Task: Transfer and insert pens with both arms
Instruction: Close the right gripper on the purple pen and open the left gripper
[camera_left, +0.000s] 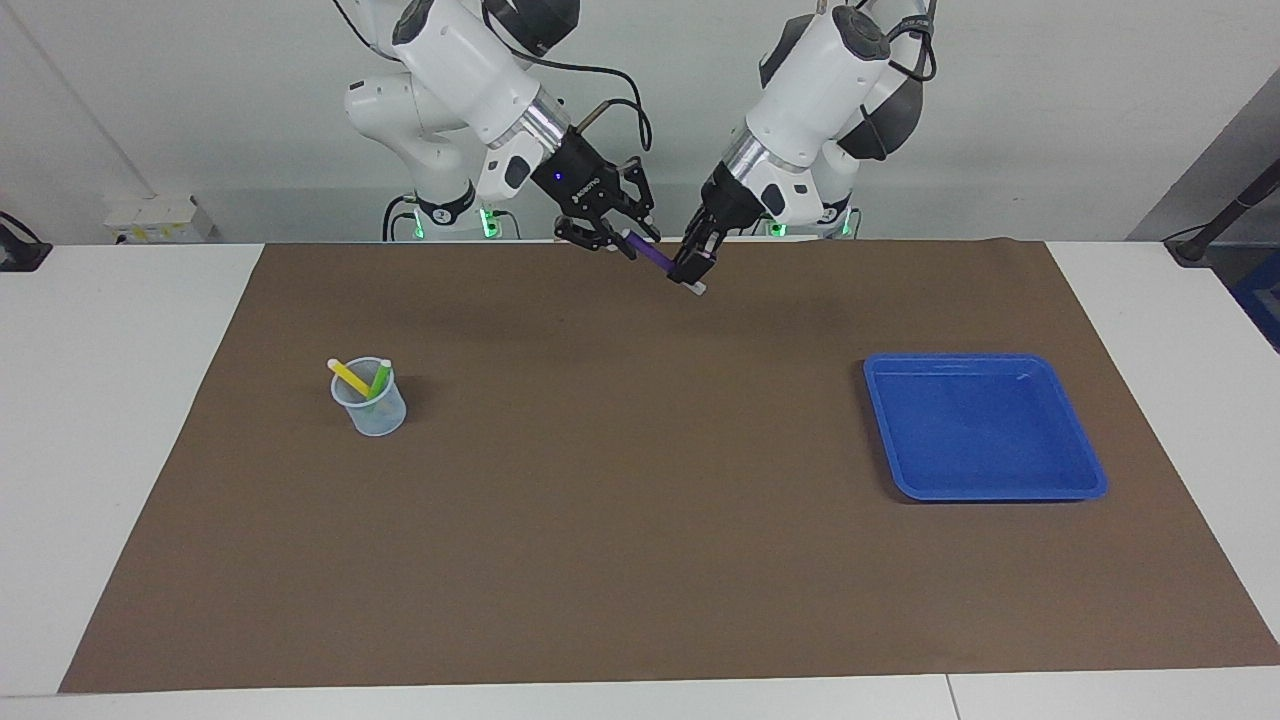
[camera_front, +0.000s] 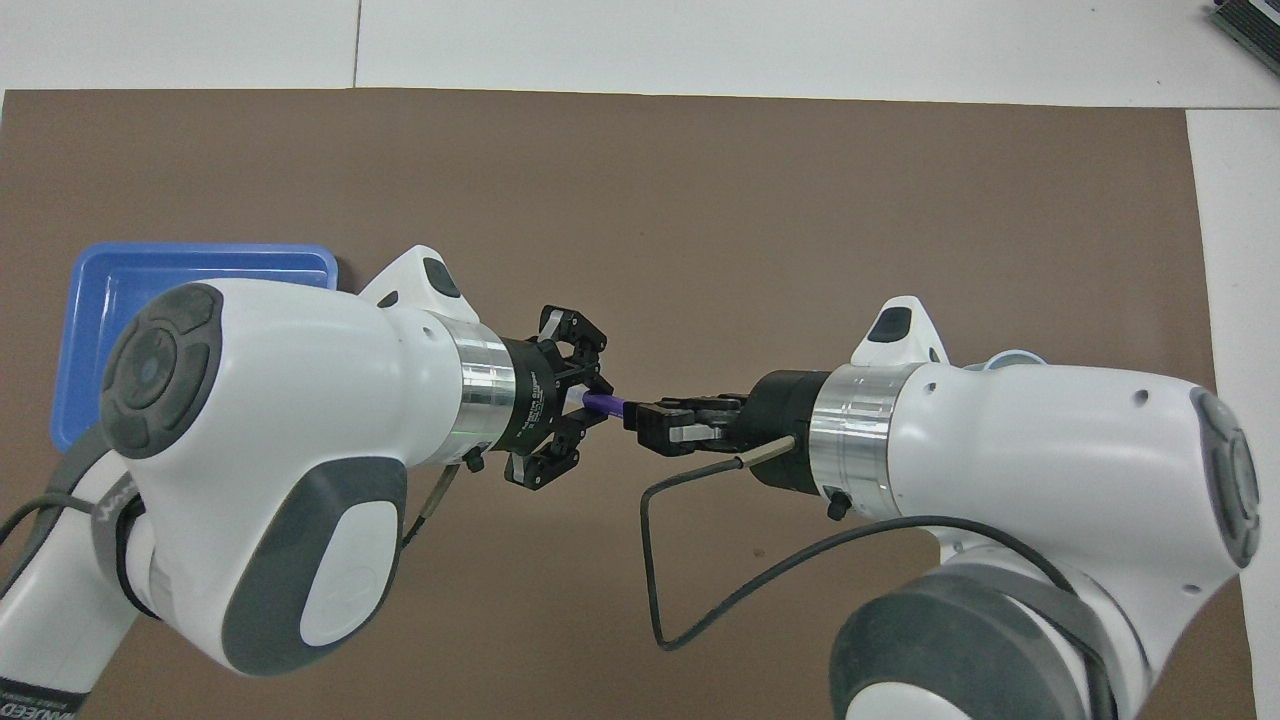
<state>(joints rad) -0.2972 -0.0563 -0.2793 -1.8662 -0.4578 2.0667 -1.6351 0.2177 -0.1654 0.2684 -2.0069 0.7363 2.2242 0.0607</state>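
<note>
My left gripper (camera_left: 692, 270) is shut on the purple pen (camera_left: 650, 256) and holds it tilted in the air over the mat's edge nearest the robots, with the pale cap end down. My right gripper (camera_left: 628, 240) is open, its fingers on either side of the pen's upper free end. In the overhead view the left gripper (camera_front: 597, 405) and right gripper (camera_front: 645, 420) meet tip to tip, with the purple pen (camera_front: 603, 403) between them. The yellow pen (camera_left: 349, 377) and the green pen (camera_left: 379, 381) stand in a clear cup (camera_left: 370, 412).
A blue tray (camera_left: 985, 360) lies on the brown mat (camera_left: 620, 520) toward the left arm's end of the table; it also shows in the overhead view (camera_front: 200, 252). The cup stands toward the right arm's end.
</note>
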